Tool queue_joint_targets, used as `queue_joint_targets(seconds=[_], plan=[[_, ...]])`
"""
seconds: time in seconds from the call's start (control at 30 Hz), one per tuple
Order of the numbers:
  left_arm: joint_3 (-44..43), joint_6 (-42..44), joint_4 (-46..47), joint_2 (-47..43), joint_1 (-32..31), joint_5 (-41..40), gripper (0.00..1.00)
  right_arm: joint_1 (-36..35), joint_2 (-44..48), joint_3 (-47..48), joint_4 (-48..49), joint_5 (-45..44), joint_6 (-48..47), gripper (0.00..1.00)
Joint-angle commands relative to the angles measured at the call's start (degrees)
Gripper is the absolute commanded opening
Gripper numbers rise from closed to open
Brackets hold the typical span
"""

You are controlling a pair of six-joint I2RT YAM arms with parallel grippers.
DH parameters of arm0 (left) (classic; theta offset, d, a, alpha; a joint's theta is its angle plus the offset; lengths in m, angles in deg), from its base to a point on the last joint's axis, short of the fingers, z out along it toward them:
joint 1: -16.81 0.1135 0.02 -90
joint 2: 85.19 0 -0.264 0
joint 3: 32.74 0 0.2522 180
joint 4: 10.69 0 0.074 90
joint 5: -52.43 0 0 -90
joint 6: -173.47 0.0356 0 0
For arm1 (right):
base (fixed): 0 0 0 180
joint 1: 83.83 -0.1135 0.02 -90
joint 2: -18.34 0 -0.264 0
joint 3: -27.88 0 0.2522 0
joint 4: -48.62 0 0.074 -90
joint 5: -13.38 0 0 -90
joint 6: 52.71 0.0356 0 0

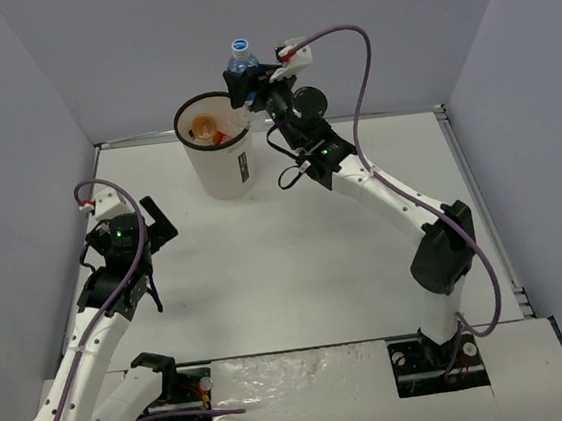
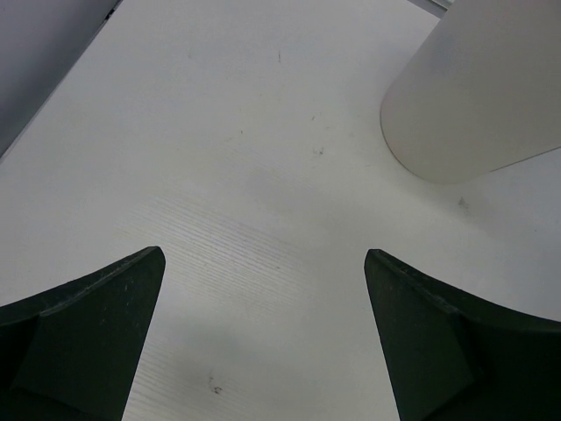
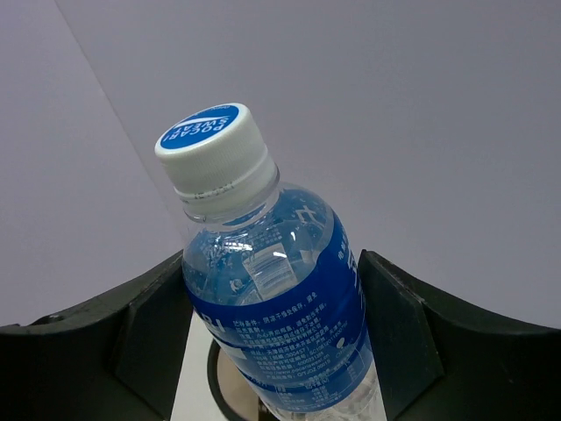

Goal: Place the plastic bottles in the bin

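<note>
Holding one blue-labelled bottle (image 3: 276,298) above one bin (image 1: 221,166).

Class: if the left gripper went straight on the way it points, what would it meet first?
Probably the bare table: the open left gripper aims down at it, and the bin stands off to one side.
</note>
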Motion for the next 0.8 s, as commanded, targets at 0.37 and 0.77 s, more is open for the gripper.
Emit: queue_joint_targets(seconds=[0.37, 0.77], plan=[[-3.1, 0.9, 1.0, -3.5, 0.4, -1.6, 0.97, 1.7, -23.0, 14.7, 28.9, 1.5, 11.9, 0.19], [-4.7, 0.8, 0.2, 0.0, 0.4, -1.4, 0.97, 4.5, -23.9, 14.2, 22.5, 6.4, 28.2, 0.4]])
